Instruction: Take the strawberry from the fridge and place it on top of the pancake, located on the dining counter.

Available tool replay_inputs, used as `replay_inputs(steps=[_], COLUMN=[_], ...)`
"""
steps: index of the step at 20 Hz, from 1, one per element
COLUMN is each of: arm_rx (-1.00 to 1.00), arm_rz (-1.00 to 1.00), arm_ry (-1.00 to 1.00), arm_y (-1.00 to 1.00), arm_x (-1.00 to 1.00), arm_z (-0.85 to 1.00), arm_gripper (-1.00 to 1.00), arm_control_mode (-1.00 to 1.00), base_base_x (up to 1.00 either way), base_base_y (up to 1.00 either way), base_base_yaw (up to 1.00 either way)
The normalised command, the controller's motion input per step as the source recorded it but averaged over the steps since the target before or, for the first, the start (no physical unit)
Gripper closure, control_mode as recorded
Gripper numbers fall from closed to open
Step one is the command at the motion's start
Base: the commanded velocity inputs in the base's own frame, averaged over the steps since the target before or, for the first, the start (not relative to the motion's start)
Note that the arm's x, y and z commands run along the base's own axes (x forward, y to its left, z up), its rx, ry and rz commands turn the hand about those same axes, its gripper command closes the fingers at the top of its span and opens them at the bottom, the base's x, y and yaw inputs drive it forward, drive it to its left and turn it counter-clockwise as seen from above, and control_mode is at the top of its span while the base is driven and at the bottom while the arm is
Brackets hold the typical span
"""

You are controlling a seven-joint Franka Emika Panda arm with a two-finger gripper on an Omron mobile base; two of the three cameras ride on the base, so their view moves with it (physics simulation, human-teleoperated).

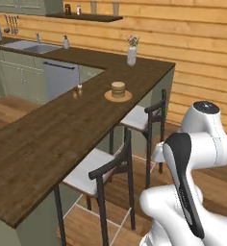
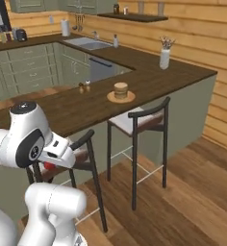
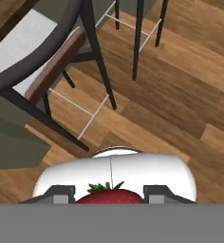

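The strawberry (image 3: 110, 195), red with green leaves, sits between my gripper's (image 3: 111, 196) two dark fingertips, which are shut on it. From the right base view a red bit of the strawberry (image 2: 49, 166) shows under my hand, low beside the near stool and below counter height. The pancake (image 1: 118, 89) (image 2: 120, 90) is a short tan stack on a round plate (image 1: 108, 97). It rests on the dark-brown dining counter (image 1: 48, 139) (image 2: 86, 108), well ahead of and above my gripper. The fridge is out of view.
Two black-framed stools (image 2: 137, 120) (image 1: 94, 175) stand against the counter's side. A white vase (image 1: 131, 55) stands at the far corner, and two small shakers (image 1: 77, 91) sit left of the plate. A sink (image 1: 31, 46) lies beyond. Wood floor (image 3: 180, 95) stretches under my hand.
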Motion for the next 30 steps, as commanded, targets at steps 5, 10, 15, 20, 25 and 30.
replay_inputs(steps=[5,10,15,20,25,30], arm_rx=[0.0,0.0,0.0,0.0,0.0,0.0], arm_rz=[0.0,0.0,0.0,0.0,0.0,0.0], arm_ry=[0.0,0.0,0.0,0.0,0.0,0.0], arm_y=[0.0,0.0,0.0,0.0,0.0,0.0], arm_x=[0.0,0.0,0.0,0.0,0.0,0.0], arm_z=[0.0,0.0,0.0,0.0,0.0,0.0], arm_gripper=[1.0,1.0,1.0,1.0,1.0,1.0], arm_control_mode=[1.0,1.0,1.0,1.0,1.0,1.0], base_base_x=[0.31,0.37,0.53,0.57,0.42,0.4], base_base_y=[-1.0,-1.0,-1.0,-0.91,-0.96,-0.64], base_base_yaw=[0.41,0.26,0.35,0.61,0.62,0.35])
